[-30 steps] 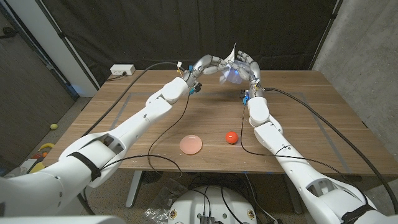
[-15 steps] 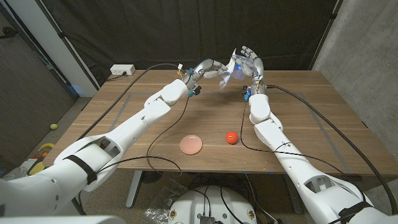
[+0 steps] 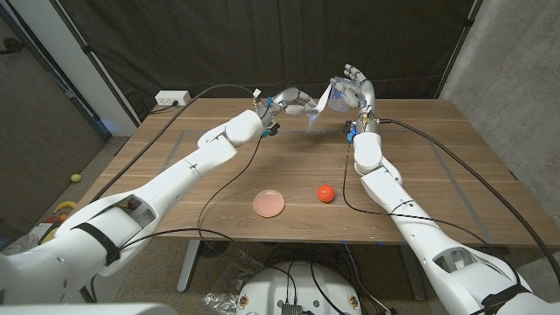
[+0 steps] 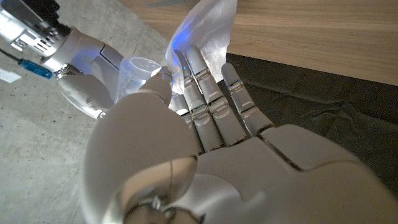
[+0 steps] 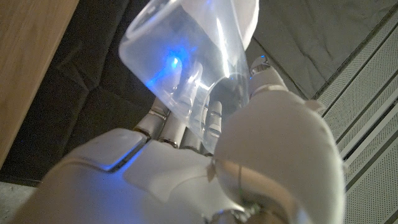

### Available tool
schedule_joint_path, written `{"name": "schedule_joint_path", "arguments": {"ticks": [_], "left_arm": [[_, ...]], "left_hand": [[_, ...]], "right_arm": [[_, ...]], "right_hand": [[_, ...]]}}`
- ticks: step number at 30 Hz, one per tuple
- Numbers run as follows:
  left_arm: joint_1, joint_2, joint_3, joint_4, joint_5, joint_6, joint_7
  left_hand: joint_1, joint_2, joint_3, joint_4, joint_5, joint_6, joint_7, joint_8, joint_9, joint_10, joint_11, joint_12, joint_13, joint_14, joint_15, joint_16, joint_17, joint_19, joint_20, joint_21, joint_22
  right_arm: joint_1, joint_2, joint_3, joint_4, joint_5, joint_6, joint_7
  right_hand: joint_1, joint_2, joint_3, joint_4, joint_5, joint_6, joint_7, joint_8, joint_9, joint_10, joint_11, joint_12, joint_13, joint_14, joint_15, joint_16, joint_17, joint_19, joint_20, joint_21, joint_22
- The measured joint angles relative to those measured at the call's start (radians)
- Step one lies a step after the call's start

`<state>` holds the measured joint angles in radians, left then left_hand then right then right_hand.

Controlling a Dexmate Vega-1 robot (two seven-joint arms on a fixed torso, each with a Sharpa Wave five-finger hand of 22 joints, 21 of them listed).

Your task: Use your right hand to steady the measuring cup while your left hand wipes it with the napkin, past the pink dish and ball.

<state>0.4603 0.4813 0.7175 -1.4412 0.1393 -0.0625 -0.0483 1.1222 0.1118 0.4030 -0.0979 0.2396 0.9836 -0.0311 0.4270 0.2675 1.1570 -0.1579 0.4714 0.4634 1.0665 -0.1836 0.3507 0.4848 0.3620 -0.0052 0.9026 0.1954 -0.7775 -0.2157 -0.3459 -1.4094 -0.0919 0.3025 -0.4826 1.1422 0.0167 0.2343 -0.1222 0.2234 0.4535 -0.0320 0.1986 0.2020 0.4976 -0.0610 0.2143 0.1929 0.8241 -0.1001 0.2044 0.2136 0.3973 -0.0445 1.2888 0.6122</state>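
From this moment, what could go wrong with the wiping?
The right hand holds the clear cup in the air, above the table; a hard push could knock it loose and off the table. The left hand pinches the napkin only lightly, so it may slip.

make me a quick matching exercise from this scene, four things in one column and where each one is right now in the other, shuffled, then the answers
Things
1. measuring cup
2. napkin
3. pink dish
4. ball

Places
A. on the table, nearer the right arm
B. held up in the left hand
C. held up in the right hand
D. on the table, nearer the left arm

Pairs: 1-C, 2-B, 3-D, 4-A
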Motion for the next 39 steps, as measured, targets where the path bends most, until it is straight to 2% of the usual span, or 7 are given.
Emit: {"name": "schedule_joint_path", "arguments": {"ticks": [3,12,25,39], "left_arm": [[0.003,0.033,0.01,-0.07,0.039,0.064,-0.006],[0.005,0.092,0.028,-0.175,0.143,0.217,-0.04],[-0.007,0.166,0.057,-0.286,0.27,0.362,-0.134],[0.003,0.218,0.076,-0.37,0.419,0.498,-0.201]], "left_hand": [[0.0,0.0,0.0,0.0,-0.001,-0.001,0.001,0.0,0.0,0.0,0.0,0.0,0.0,0.004,0.0,0.0,0.003,0.0,0.0,0.003,0.0],[0.0,0.0,0.007,0.001,-0.005,-0.001,0.001,-0.003,0.005,0.0,0.0,0.0,0.002,0.007,-0.004,-0.003,0.005,0.004,0.004,0.007,0.0],[0.0,0.0,0.007,0.001,-0.009,-0.001,0.001,-0.006,0.005,0.0,0.0,0.0,0.003,0.007,-0.004,-0.011,0.009,0.004,0.004,0.013,-0.004],[-0.003,-0.013,0.01,0.004,-0.009,-0.001,0.001,-0.008,0.004,0.0,0.0,-0.007,0.003,0.007,-0.003,-0.014,0.009,0.004,0.004,0.019,-0.005]], "right_arm": [[-0.002,-0.017,-0.01,-0.01,-0.029,-0.019,-0.019],[-0.003,-0.071,-0.055,-0.036,-0.101,-0.078,-0.051],[0.003,-0.151,-0.133,-0.061,-0.18,-0.157,-0.073],[0.005,-0.204,-0.191,-0.07,-0.215,-0.219,-0.082]], "right_hand": [[0.0,0.0,-0.001,0.001,0.0,0.0,0.0,0.0,0.0,0.0,0.0,0.0,0.0,0.0,0.0,0.0,0.0,0.0,0.0,0.0,-0.001],[0.0,0.0,0.002,0.004,0.0,0.004,-0.004,0.0,0.0,0.0,0.0,0.0,0.0,-0.015,0.004,-0.005,0.0,-0.008,0.0,0.0,-0.01],[0.0,0.0,0.002,0.004,0.0,0.004,-0.004,0.0,0.0,0.0,0.0,0.0,0.0,-0.018,0.007,-0.005,0.0,-0.011,0.0,0.0,-0.019],[0.0,0.0,0.008,0.004,0.0,0.005,-0.005,0.0,0.0,0.006,-0.006,0.001,0.0,-0.02,0.009,-0.005,0.0,-0.011,0.0,-0.004,-0.024]]}}
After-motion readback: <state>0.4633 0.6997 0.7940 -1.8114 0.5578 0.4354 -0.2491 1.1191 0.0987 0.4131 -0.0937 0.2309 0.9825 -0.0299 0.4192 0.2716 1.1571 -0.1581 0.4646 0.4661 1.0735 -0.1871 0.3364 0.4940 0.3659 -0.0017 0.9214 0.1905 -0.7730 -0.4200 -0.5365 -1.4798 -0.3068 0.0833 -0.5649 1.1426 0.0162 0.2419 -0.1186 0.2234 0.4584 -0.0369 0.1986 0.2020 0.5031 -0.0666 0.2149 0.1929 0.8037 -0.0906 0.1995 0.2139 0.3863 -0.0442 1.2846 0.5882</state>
